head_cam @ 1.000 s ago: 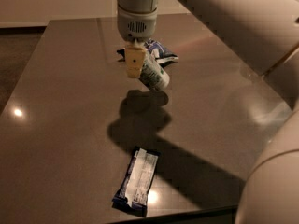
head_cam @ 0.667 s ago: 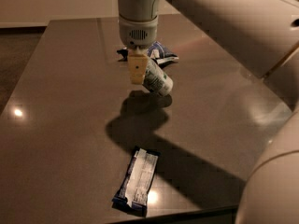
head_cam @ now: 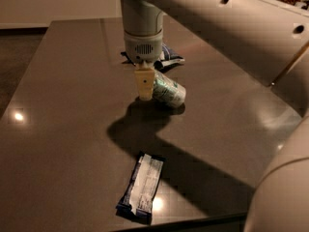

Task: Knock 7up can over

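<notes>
The 7up can (head_cam: 167, 92) is a pale whitish-green can. It is tilted at the gripper, its upper end raised off the dark table (head_cam: 63, 129), its bottom end pointing to the lower right. My gripper (head_cam: 144, 85) hangs straight down from the arm just left of the can. Its cream finger (head_cam: 144, 83) touches the can's upper left end. The gripper's far side is hidden behind that finger.
A blue-and-white snack bag (head_cam: 166, 56) lies behind the gripper, partly hidden by the wrist. A flat dark blue wrapper with a white panel (head_cam: 143, 186) lies near the table's front edge. The arm's large links cross the upper right.
The gripper and can have come lower and a little to the right. The can is still tilted, its bottom end now close to the table.
</notes>
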Available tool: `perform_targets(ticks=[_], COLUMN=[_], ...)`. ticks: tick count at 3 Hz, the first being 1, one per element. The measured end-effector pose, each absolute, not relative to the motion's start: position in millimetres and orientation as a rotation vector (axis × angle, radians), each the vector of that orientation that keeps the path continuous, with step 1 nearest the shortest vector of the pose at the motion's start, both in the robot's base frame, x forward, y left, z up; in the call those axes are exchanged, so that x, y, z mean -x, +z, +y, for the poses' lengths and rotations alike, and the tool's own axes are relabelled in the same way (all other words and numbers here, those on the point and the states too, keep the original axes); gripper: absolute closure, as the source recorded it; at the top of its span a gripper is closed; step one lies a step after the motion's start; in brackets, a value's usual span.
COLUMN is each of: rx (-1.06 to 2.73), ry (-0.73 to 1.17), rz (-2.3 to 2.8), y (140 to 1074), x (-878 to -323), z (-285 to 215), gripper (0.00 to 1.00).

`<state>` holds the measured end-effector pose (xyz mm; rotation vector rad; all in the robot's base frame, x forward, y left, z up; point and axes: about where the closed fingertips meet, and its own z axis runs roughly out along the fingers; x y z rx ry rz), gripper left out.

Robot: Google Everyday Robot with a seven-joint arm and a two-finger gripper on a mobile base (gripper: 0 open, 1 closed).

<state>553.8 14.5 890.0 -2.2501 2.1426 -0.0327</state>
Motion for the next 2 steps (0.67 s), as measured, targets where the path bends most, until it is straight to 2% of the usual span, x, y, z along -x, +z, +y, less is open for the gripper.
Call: perform_targets(ticks=[1,2], rx=[2.209,2.207], ry=[-0.040,-0.040], rz=[2.103,2.101], y=[891.0,891.0], x=[-564.0,-564.5], z=[23.9,24.3], gripper=[0.00,0.00])
